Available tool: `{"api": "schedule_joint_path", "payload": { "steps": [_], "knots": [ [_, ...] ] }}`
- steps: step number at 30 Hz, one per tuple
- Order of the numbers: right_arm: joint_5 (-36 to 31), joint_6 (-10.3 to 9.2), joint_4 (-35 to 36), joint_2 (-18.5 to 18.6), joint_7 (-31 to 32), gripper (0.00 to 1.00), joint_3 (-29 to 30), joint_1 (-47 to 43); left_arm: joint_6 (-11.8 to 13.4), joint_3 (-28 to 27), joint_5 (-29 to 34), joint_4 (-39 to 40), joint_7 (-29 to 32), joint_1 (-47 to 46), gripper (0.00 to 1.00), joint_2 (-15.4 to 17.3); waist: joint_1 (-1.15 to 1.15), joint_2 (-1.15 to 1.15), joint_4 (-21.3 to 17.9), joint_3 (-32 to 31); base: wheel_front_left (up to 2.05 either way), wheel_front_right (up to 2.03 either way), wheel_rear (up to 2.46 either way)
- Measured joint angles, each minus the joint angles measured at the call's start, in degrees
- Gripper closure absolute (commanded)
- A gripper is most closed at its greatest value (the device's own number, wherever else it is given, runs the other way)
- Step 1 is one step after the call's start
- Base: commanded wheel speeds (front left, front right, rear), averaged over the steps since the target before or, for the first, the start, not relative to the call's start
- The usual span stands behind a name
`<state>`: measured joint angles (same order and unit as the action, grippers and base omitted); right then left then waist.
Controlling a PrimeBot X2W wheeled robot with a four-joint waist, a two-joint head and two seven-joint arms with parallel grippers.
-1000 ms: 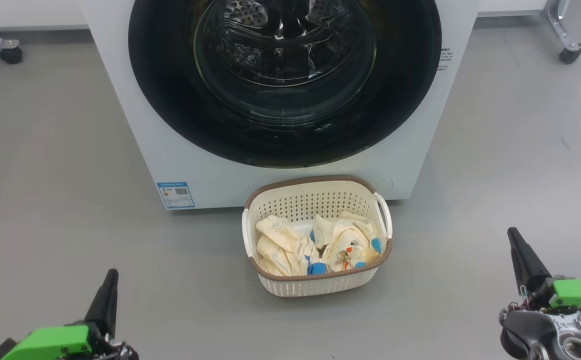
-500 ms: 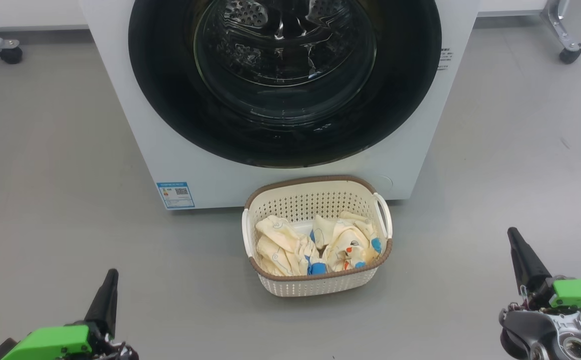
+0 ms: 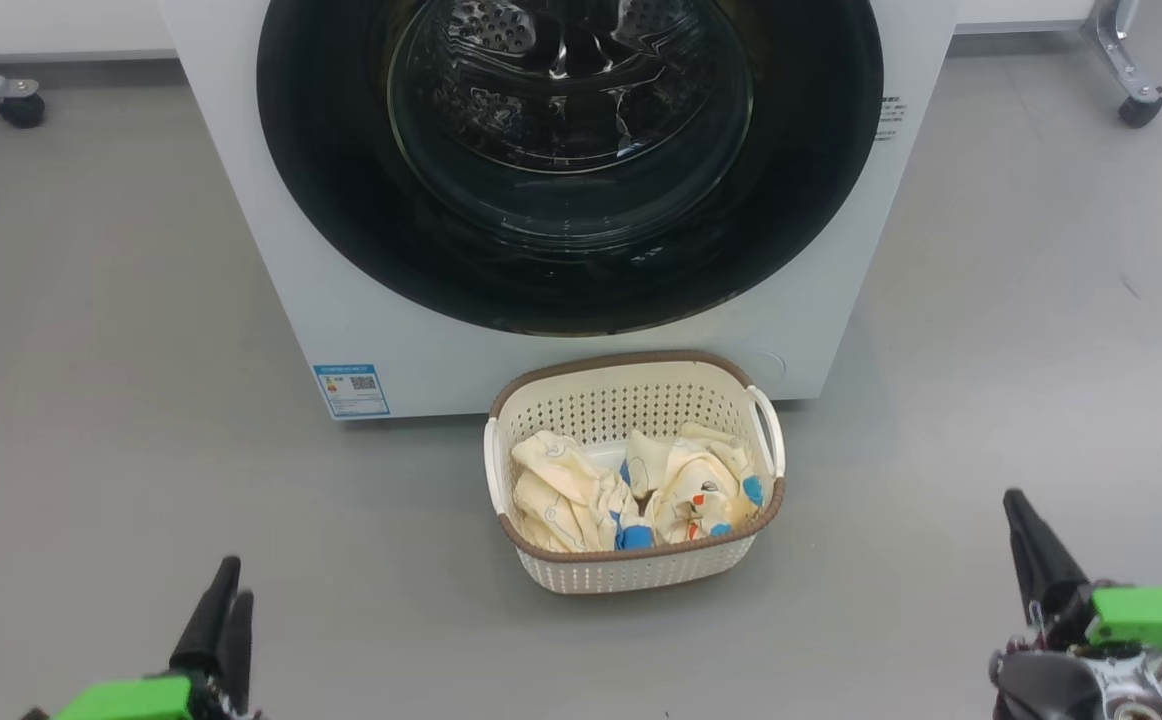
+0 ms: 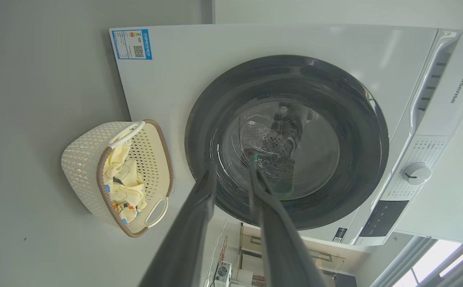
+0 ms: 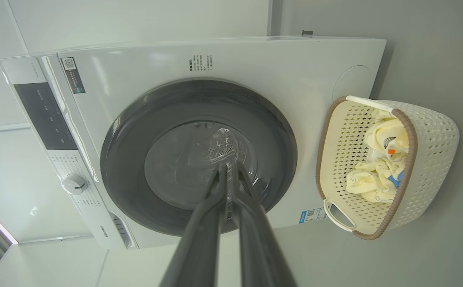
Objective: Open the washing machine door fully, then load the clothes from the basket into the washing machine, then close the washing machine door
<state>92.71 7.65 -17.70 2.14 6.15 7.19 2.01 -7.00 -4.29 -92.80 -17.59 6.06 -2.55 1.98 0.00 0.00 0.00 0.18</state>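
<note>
Left gripper [image 3: 237, 580] parted, right gripper [image 3: 1016, 505] closed, both empty & low; washing machine door [image 3: 341, 200] shut, so we open that 1st. Clothes [image 3: 631, 490] sit in basket [image 3: 641, 570] just before washing machine [image 3: 541, 350], handy for loading.

Grey floor [image 3: 91, 300], black caster [image 3: 21, 108] far left, wheeled metal leg [image 3: 1126, 70] far right

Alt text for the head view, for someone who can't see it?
A white washing machine, black-rimmed door shut, with a cream basket of pale yellow clothes on the floor before it. The left claw and right claw sit low, empty.
</note>
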Motion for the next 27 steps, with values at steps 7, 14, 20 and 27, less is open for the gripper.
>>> {"api": "schedule_joint_path", "payload": {
  "steps": [7,14,20,27],
  "knots": [
    [0.0,0.0,-2.7,-0.5,-0.2,0.0,-0.4,-3.7,0.1,0.7,0.0,-2.8,-0.6,3.5,0.0,-0.8,0.0,0.0,0.0,0.1,0.0,0.0,0.0],
    [-0.8,0.0,-1.7,-0.5,-1.4,0.0,-0.7,-3.5,0.1,0.9,0.0,-2.2,-1.6,3.2,0.0,-0.8,0.0,0.0,-0.1,0.2,0.0,0.0,0.0],
    [-2.4,0.0,-1.1,-0.5,-2.4,0.0,-0.7,-3.3,0.1,0.8,1.0,-1.7,-2.6,3.0,0.0,-0.7,0.0,0.0,-0.1,0.2,0.0,0.0,0.0],
    [-4.1,0.0,-1.2,-0.5,-3.6,0.0,-0.6,-2.7,0.1,0.8,1.5,-0.9,-3.7,2.9,0.0,-0.7,0.0,0.0,-0.2,0.1,0.0,0.0,0.0]
  ]
}}
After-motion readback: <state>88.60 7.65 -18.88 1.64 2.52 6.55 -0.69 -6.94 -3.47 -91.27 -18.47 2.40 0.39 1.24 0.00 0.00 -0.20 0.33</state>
